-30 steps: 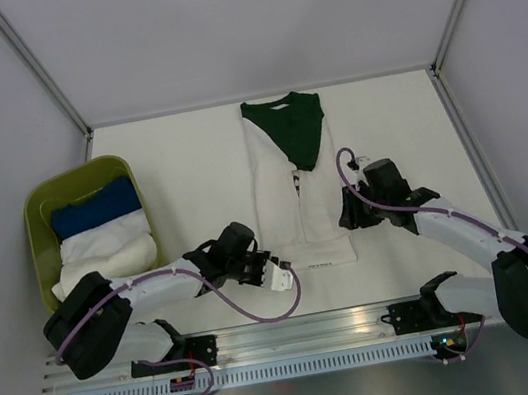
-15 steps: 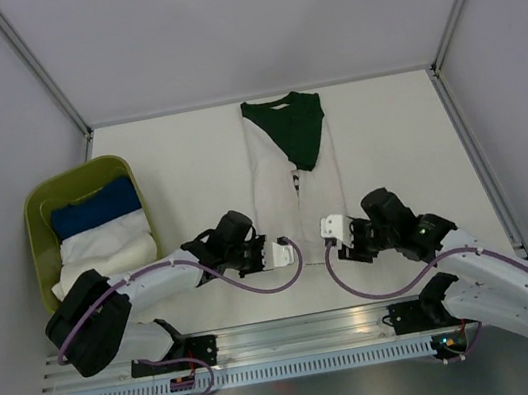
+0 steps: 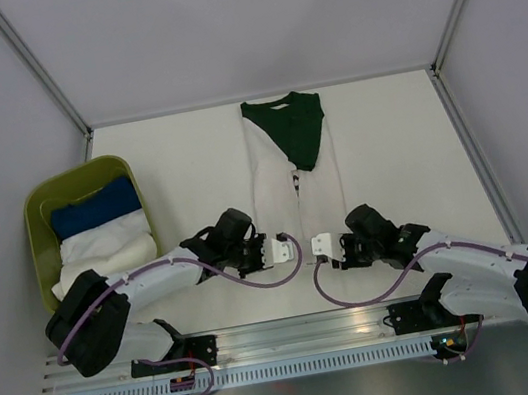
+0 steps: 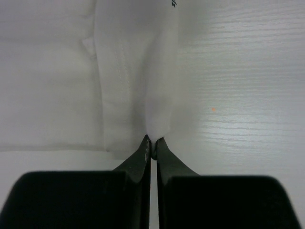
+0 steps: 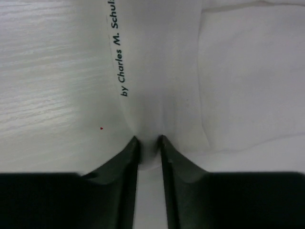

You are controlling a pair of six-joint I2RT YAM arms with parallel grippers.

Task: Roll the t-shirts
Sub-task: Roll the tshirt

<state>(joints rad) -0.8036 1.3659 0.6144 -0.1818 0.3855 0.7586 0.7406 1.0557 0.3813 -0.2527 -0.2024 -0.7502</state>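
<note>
White shirt (image 3: 274, 196) lies flat mid-table (image 3: 179, 171), folded into a long strip running 12 to 6. Green shirt (image 3: 296, 131) shows in a V at the strip's 12 end, white folds on either side. Both grippers sit at the 6 o'clock hem. Left gripper (image 3: 280, 251) is on the 7 o'clock corner, and its wrist view shows the fingers pinched tight on the white cloth edge (image 4: 151, 144). Right gripper (image 3: 321, 245) is on the 5 o'clock corner, closing on a fold of hem (image 5: 148, 141), with black lettering (image 5: 121, 71) just past its fingers. Bin (image 3: 38, 210) is at 9 o'clock and holds a blue bundle (image 3: 93, 208) at its 12 end and a white bundle (image 3: 105, 249) at its 6 end.
</note>
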